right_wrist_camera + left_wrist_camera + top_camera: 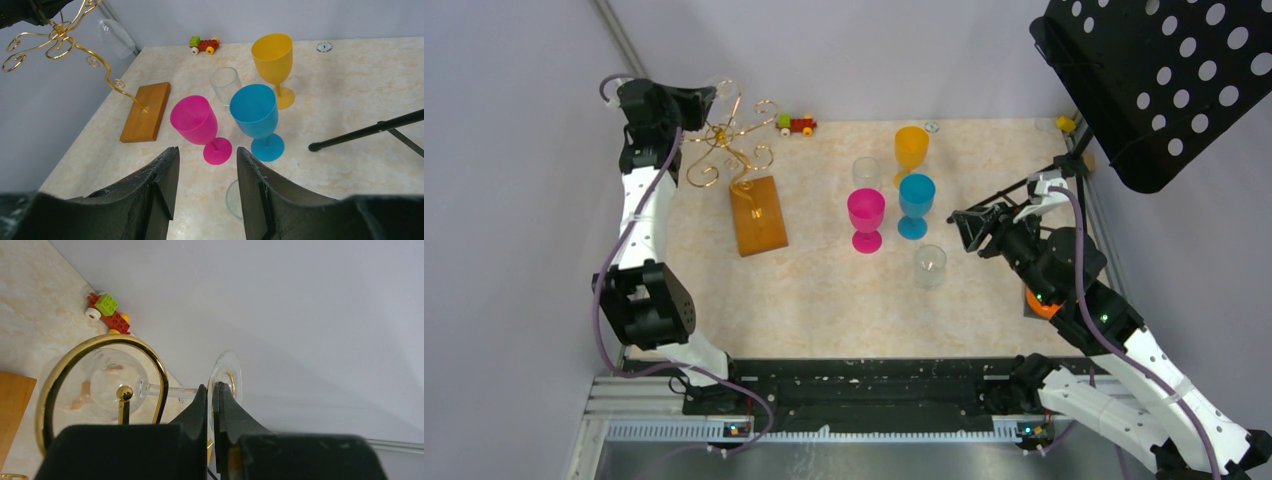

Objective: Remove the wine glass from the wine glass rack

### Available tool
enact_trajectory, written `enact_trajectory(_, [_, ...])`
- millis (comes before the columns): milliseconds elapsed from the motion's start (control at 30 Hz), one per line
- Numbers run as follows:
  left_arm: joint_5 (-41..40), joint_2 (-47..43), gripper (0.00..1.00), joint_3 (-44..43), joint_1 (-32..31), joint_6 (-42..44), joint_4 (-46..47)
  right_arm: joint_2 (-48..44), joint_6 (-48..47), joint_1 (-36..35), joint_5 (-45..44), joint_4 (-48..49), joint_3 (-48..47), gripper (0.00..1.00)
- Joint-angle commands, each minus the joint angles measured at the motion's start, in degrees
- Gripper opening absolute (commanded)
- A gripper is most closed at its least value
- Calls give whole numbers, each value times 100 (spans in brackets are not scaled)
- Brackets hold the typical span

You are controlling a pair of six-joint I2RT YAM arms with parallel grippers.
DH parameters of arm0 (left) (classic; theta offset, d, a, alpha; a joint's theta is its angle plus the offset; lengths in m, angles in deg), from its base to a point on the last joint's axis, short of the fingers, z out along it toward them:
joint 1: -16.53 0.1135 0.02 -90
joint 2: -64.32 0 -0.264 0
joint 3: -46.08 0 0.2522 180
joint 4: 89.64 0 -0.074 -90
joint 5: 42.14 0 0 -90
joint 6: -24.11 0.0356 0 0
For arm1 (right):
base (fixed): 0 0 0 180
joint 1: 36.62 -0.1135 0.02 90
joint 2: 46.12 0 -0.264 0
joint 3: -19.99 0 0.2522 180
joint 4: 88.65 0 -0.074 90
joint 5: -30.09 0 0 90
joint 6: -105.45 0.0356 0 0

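The wine glass rack is a gold wire stand with curled arms on a brown wooden base, at the far left of the table. A clear wine glass hangs sideways in one gold loop. Its stem runs to the round foot. My left gripper is shut on the rim of that foot, high at the back left. The right wrist view shows the rack and the glass. My right gripper is open and empty, right of the goblets.
Pink, blue and yellow goblets stand mid-table with two clear tumblers. A toy train lies at the back wall. A black music stand overhangs the right side, its legs by my right arm.
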Motion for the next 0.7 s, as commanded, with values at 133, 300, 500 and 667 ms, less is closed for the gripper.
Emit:
enact_trajectory(133, [-75, -324, 22, -483, -23, 541, -39, -30, 77, 32, 53, 208, 0, 47])
enact_trajectory(300, [-144, -297, 35, -462, -24, 633, -160, -39, 73, 33, 41, 198, -11, 47])
enact_trajectory(500, [-189, -323, 35, -413, -24, 664, -158, -25, 74, 32, 34, 205, -2, 47])
enact_trajectory(667, [-108, -282, 28, -372, -22, 546, -84, -32, 77, 32, 29, 206, 11, 47])
